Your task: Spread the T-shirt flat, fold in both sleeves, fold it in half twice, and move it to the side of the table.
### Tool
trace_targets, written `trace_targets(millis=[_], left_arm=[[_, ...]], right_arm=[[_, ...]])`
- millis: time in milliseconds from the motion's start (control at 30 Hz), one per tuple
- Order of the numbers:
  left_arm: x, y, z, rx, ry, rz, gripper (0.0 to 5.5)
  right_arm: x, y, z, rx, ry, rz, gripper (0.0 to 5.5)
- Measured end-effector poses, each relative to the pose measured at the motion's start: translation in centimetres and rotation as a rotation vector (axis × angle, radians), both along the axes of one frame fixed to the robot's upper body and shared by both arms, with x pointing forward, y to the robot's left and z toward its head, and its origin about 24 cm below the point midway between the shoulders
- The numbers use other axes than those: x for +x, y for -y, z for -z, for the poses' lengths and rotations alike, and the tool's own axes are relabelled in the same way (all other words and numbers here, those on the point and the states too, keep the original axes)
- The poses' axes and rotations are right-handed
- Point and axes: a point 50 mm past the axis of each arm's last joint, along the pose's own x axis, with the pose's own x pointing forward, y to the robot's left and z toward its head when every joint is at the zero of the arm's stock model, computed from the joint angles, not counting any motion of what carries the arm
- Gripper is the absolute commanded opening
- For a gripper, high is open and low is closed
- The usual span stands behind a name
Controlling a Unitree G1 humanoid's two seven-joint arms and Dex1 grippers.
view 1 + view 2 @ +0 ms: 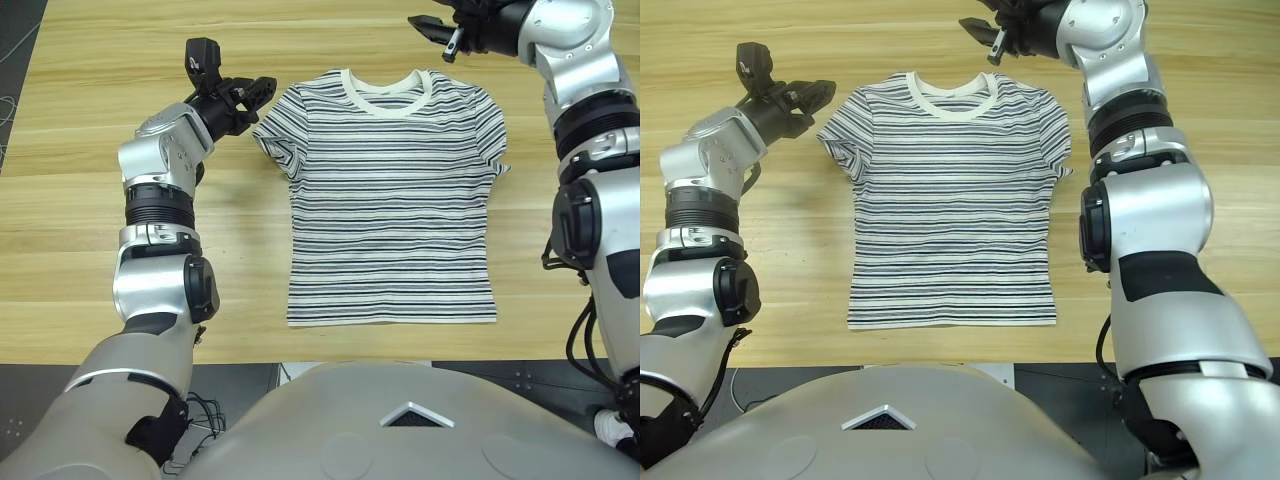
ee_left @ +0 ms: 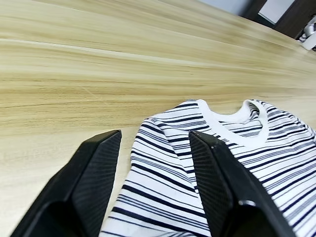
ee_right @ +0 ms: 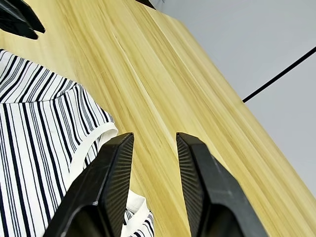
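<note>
The light wooden counter (image 1: 80, 250) carries a striped T-shirt (image 1: 390, 200), spread flat at the centre of the frame with its cream collar toward the top and both sleeves unfolded. The left end effector (image 1: 260, 90), fingers apart and empty, sits just beside the sleeve at upper left. The right end effector (image 1: 432, 35), likewise spread and empty, is near the collar at upper right.

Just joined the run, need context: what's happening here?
A striped T-shirt lies spread flat on the wooden table, sleeves not yet folded in. The left gripper is open beside the sleeve on the robot's left. The right gripper is open by the collar. Neither holds anything.
</note>
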Motion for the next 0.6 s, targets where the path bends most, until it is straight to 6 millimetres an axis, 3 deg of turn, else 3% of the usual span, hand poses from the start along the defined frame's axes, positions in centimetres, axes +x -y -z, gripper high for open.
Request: trace_targets(millis=[367, 600], left_arm=[[-2.1, -1.6, 2.8, 0.178, -0.113, -0.071, 2.52], [-3.0, -1.7, 3.7, 0.162, -0.175, -0.071, 2.52]], right_arm=[[-0.3, 0.0, 0.2, 0.013, 0.003, -0.029, 1.60], [-0.4, 0.0, 0.7, 0.012, -0.009, -0.029, 1.60]])
